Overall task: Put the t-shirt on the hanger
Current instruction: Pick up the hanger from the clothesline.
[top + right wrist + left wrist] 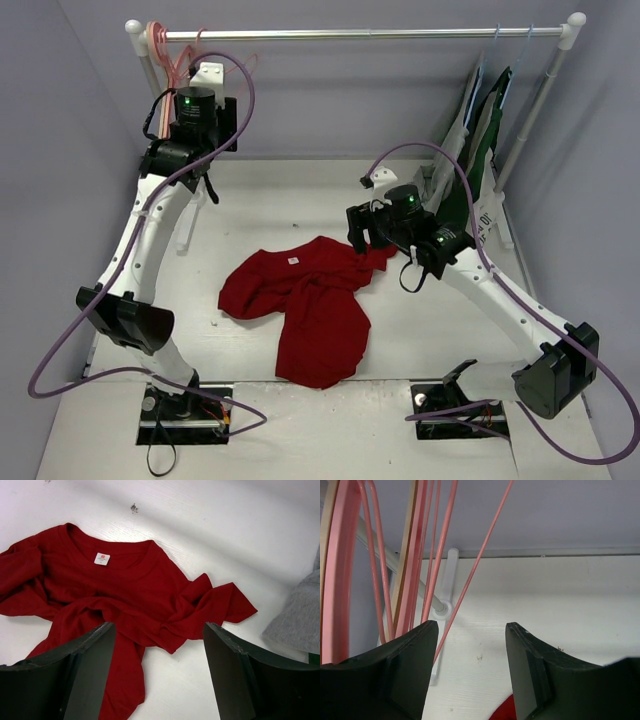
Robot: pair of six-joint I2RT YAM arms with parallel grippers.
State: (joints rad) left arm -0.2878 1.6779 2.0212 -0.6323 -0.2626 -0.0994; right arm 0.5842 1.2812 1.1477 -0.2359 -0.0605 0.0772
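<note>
The red t-shirt lay crumpled near the middle of the white surface, its white neck label facing up. The right claw hung over the shirt's far right sleeve, fingers spread wide and holding nothing, with a grey garment off to one side. The left claw was up at the left end of the rail, also wide and empty, just beside the bunched pink hangers.

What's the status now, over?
Left gripper open, at the pink hangers. Right gripper open above the t-shirt. T-shirt crumpled on table, not hung. No obstruction.
</note>
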